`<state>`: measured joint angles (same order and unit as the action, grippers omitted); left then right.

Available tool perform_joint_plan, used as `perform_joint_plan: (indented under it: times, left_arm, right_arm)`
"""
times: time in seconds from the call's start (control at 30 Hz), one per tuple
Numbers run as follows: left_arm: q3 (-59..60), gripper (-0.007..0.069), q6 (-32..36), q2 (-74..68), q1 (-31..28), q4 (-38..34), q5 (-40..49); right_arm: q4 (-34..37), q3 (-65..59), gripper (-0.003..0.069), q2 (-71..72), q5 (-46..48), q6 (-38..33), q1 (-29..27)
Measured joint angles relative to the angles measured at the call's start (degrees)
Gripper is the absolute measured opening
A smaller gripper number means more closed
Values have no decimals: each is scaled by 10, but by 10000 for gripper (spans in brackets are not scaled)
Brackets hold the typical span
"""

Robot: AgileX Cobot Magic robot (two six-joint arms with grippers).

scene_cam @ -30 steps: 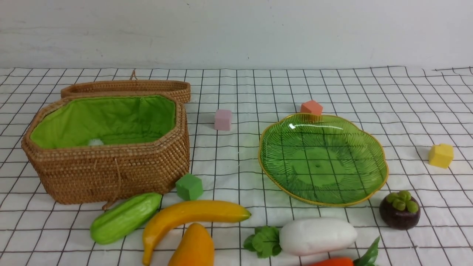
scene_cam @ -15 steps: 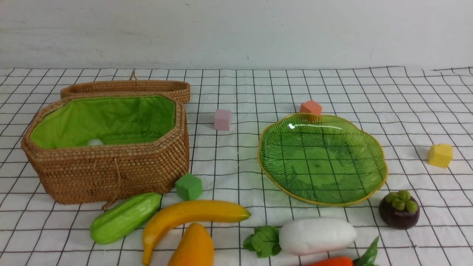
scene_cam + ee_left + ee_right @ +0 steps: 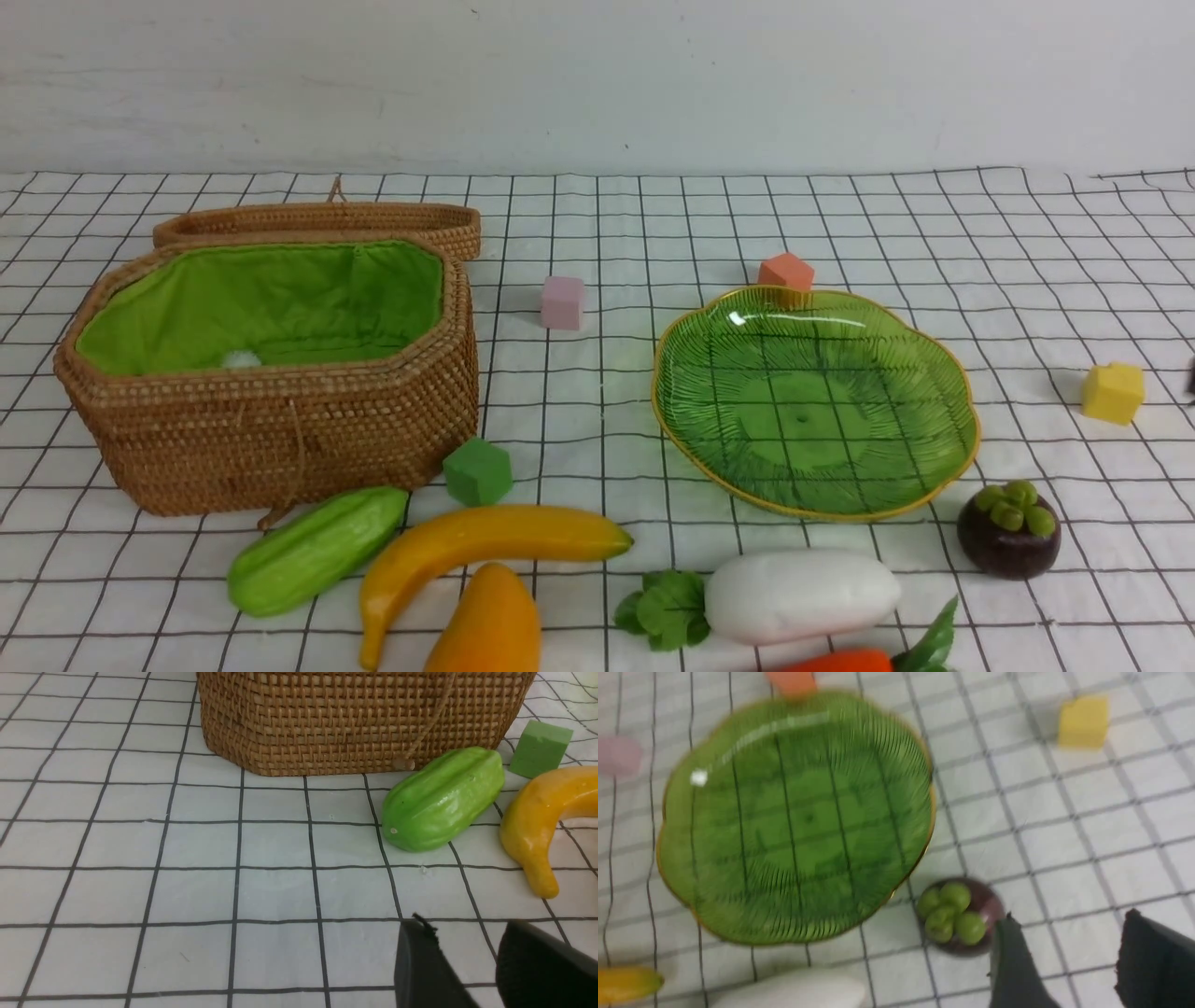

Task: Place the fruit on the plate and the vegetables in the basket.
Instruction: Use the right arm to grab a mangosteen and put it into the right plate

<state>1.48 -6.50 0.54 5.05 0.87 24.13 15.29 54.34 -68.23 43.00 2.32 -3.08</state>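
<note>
The open wicker basket (image 3: 280,439) stands at the left, and the empty green plate (image 3: 812,401) at the right. Along the front lie the gourd (image 3: 317,551), banana (image 3: 485,551), mango (image 3: 490,625), radish (image 3: 803,595), carrot (image 3: 840,661) and mangosteen (image 3: 1010,532). My left gripper (image 3: 462,926) hovers open over bare cloth, short of the gourd (image 3: 444,798) and banana (image 3: 542,816). My right gripper (image 3: 1069,917) is open and empty, still well above the table on its way to the mangosteen (image 3: 957,917), which sits next to the plate (image 3: 794,816).
Foam cubes are scattered about: pink (image 3: 563,302), orange (image 3: 786,272) behind the plate, yellow (image 3: 1113,393) at the far right, and green (image 3: 478,471) by the basket's corner. The basket's lid (image 3: 317,222) lies open behind it. A white wall closes off the back.
A dark sliver has appeared at the right edge of the front view. The fruit, vegetables, basket and plate have not moved.
</note>
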Motion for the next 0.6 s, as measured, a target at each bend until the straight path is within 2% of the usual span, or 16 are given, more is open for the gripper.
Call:
perform_joint_plan:
  times: [0.03, 0.1, 0.13, 0.17, 0.23, 0.33, 0.6]
  left_arm:
    - [0, 239, 0, 0, 0, 0, 0]
    - [0, 239, 0, 0, 0, 0, 0]
    - [0, 239, 0, 0, 0, 0, 0]
    - [0, 239, 0, 0, 0, 0, 0]
    - [0, 239, 0, 0, 0, 0, 0]
    - [0, 239, 0, 0, 0, 0, 0]
    - [0, 239, 0, 0, 0, 0, 0]
  right_arm:
    - [5, 0, 385, -6, 1, -4, 0]
    - [70, 0, 523, -80, 6, -66, 0]
    - [78, 0, 534, -85, 6, -77, 0]
    - [98, 0, 606, -115, 6, -110, 1]
    - [113, 2, 662, -152, 5, -155, 4]
    - [116, 3, 676, -194, -12, -178, 6]
    - [116, 4, 676, -279, -57, -183, 6]
